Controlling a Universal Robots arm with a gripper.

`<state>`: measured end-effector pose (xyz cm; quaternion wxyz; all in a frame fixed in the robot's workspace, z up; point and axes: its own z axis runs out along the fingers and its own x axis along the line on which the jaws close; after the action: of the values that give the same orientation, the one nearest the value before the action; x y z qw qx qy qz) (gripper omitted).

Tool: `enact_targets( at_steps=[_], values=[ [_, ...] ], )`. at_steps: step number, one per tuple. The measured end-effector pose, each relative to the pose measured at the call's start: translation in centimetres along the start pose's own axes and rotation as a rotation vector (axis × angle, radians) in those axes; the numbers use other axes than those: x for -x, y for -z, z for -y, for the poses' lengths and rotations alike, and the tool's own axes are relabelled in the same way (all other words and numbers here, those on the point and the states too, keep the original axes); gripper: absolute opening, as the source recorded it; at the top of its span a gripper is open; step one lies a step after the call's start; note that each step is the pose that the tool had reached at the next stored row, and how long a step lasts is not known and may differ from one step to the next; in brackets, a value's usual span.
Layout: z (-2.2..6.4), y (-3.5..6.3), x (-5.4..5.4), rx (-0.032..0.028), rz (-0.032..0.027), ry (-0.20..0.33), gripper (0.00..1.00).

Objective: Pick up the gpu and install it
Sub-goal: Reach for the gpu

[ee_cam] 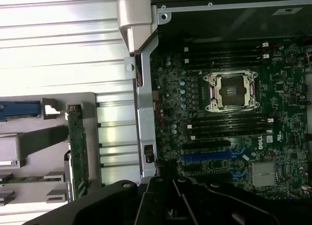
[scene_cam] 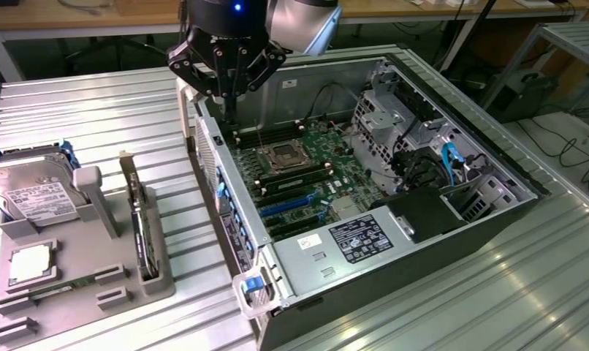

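The gpu (scene_cam: 137, 218) stands on its long edge in a slot of the grey holder (scene_cam: 95, 212) at the exterior view's left; its green board (ee_cam: 77, 147) also shows edge-on in the wrist view. My gripper (scene_cam: 227, 108) hangs over the far left corner of the open computer case (scene_cam: 489, 157), well away from the gpu. It is shut with nothing in it. Its dark body (ee_cam: 170, 186) sits over the motherboard (ee_cam: 273, 118) next to the case wall. The blue expansion slots (scene_cam: 285, 207) (ee_cam: 209, 157) lie bare below the processor socket (ee_cam: 231, 91).
A silver hard drive (scene_cam: 36, 194) with a white label and a small square chip (scene_cam: 29, 263) rest in the same holder. A power supply (scene_cam: 358, 238) and drive cage (scene_cam: 402, 117) fill the case's near and right parts. The ribbed metal table (scene_cam: 99, 117) lies between holder and case.
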<state>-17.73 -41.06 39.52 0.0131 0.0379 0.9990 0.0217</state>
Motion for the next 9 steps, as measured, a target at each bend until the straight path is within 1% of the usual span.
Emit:
enact_targets(
  at_steps=[9],
  values=[
    [0.25, 0.02, -0.19, -0.0001, 0.0000, 0.000, 0.11]
  ],
)
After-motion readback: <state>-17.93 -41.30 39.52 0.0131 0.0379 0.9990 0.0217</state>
